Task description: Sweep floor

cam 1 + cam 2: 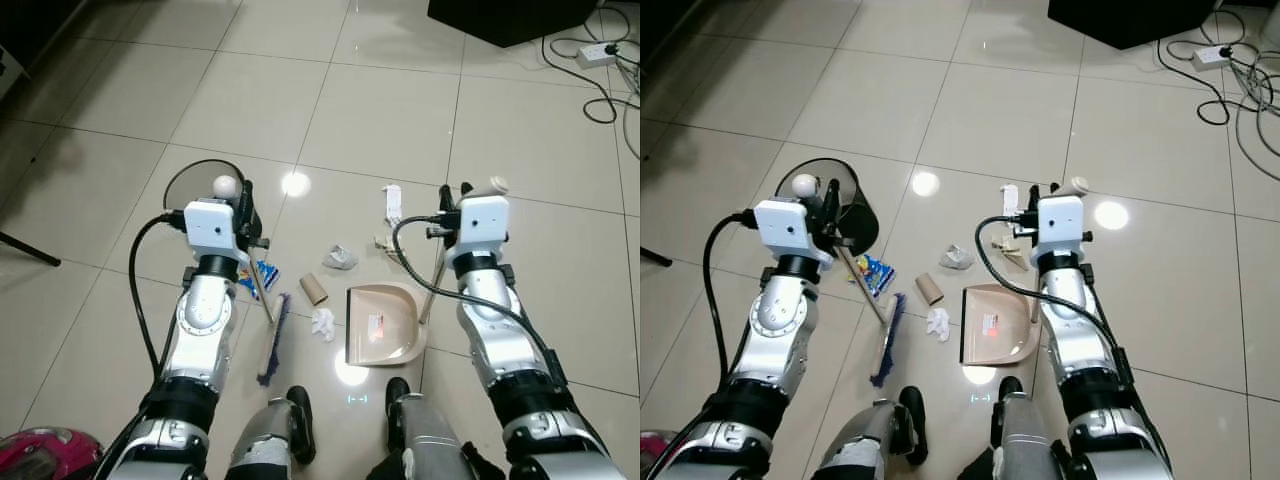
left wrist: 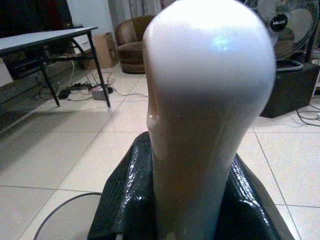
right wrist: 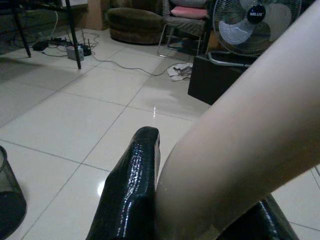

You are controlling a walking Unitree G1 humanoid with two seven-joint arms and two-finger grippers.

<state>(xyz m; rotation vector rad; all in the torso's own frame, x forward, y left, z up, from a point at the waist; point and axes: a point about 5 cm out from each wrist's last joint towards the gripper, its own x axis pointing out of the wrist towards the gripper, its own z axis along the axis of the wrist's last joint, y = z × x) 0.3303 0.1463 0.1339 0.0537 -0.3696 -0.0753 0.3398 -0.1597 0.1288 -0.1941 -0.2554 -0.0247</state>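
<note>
Both head eyes looked steeply down at the floor (image 1: pixel 400 110), sharing the dustpan (image 1: pixel 383 322) toward 12 o'clock. Each wrist camera sat close against its handle, facing across the room.

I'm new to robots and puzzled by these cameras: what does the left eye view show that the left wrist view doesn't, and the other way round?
The left eye view looks down at the floor: the broom head, the dustpan, a cardboard tube, crumpled paper and the right gripper holding the dustpan handle.

The left wrist view looks out across the room: a table, a brown armchair and a fan.

Both show the left gripper closed around the broom handle.
</note>
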